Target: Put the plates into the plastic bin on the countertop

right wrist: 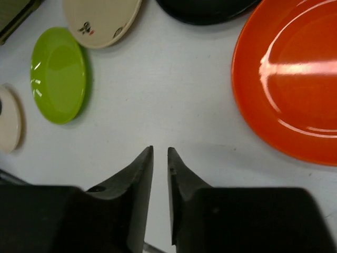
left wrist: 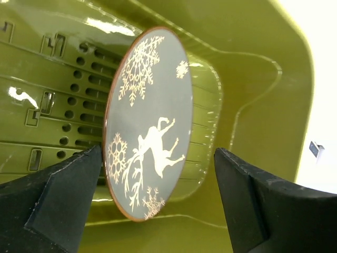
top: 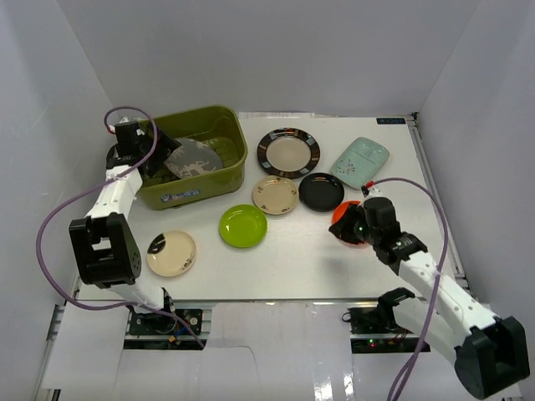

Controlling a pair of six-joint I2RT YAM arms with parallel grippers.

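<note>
Countertop [top: 292, 259]: white, with seven plates lying outside the bin. Bin [top: 221, 184]: olive, far left, one plate inside. Left gripper [left wrist: 158, 155]: high in the bin, jaws spread wide, gripping nothing. Right gripper [right wrist: 160, 153]: over bare countertop just beside the orange plate, jaws drawn to a slit, holding nothing. Grey plate [left wrist: 150, 105]: in the bin, on edge and tilted between the left jaws, its rim close to one finger [left wrist: 68, 184]; contact cannot be told. Risk: unsupported, it may topple flat with a knock, or a finger may catch its rim on withdrawal and drag it up the wall. Orange plate [right wrist: 295, 84]: flat, near right. Risk: the narrowed jaws may only push it, sliding it into the black plate [top: 321, 191] just beside it. Green plate [right wrist: 57, 74]: flat, mid-table, almost touching a beige plate, low risk.
</note>
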